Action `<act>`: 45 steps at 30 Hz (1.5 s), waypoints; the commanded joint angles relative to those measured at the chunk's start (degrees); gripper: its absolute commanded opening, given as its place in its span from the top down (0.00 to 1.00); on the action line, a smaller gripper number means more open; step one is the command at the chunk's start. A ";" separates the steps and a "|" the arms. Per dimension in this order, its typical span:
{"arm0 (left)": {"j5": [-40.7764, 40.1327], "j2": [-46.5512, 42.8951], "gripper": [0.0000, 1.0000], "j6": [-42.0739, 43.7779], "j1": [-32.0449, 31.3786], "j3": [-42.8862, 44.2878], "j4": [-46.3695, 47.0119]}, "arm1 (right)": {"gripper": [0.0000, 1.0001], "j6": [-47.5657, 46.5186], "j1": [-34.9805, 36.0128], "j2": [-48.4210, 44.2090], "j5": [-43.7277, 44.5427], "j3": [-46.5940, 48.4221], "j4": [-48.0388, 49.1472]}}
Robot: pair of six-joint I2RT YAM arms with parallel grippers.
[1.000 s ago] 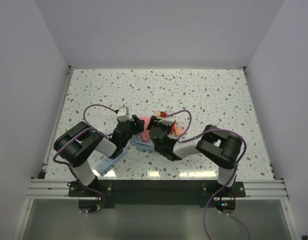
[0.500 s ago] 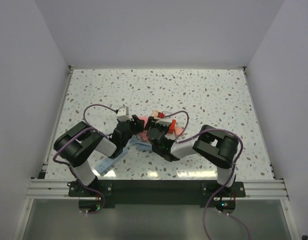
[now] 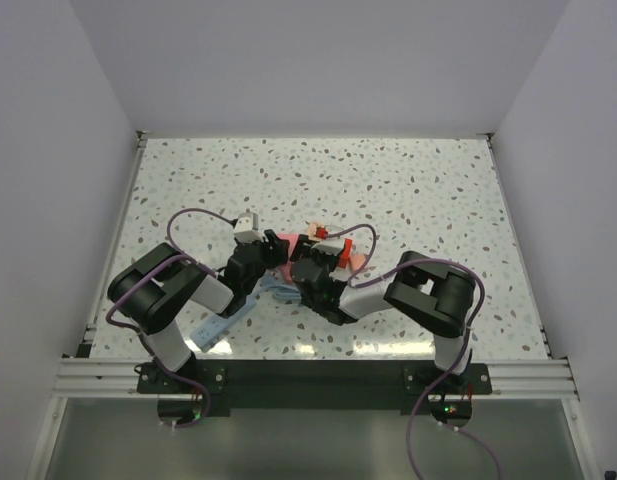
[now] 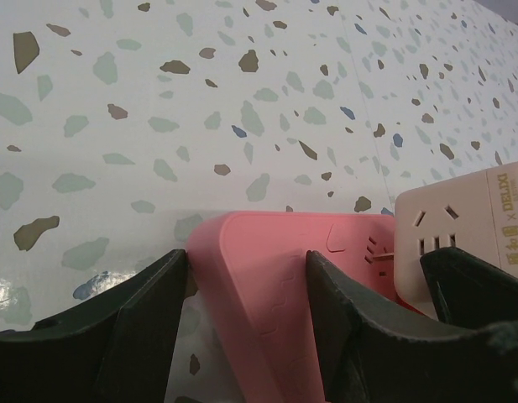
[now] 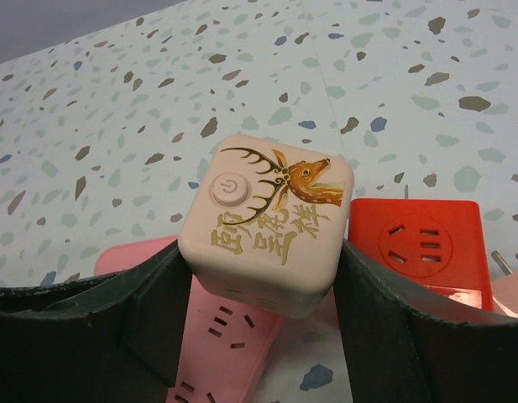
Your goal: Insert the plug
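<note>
The plug (image 5: pixel 267 227), a pale salmon cube with a deer print and a power button, sits tilted between the fingers of my right gripper (image 5: pixel 263 290), which is shut on its sides. It hangs just over the socket holes of the flat pink triangle (image 5: pixel 212 348); its underside is hidden. My left gripper (image 4: pixel 246 277) is still part open around one corner of that pink triangle (image 4: pixel 267 294), a finger on each side. The plug (image 4: pixel 460 222) also shows at the right of the left wrist view. From above, both grippers (image 3: pixel 260 262) (image 3: pixel 310 265) meet at the pink triangle (image 3: pixel 285 247).
A bright red cube (image 5: pixel 420 252) with socket holes rests right beside the plug, to its right. A pale blue power strip (image 3: pixel 218 326) and its cable (image 3: pixel 279 292) lie near the left arm. Speckled table (image 3: pixel 408 190) stretches behind, with walls on three sides.
My right arm has shifted slightly left, bringing its wrist closer over the pink triangle. The left arm has stayed still.
</note>
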 commanded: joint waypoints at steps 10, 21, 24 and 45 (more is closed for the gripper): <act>0.70 -0.26 0.37 0.67 -0.14 -0.14 0.06 | 1.00 0.00 0.12 1.29 5.21 3.25 0.76; 0.61 -1.14 0.37 0.67 -0.14 -0.40 0.06 | 1.00 3.43 0.21 2.17 5.04 3.69 -3.80; 0.61 -1.31 0.37 0.67 -0.14 -0.57 -0.03 | 1.00 5.01 0.21 2.00 5.30 3.16 -5.56; 0.88 -3.95 0.37 0.59 -0.22 -1.72 -0.20 | 1.00 9.14 2.50 5.33 4.51 4.13 -13.73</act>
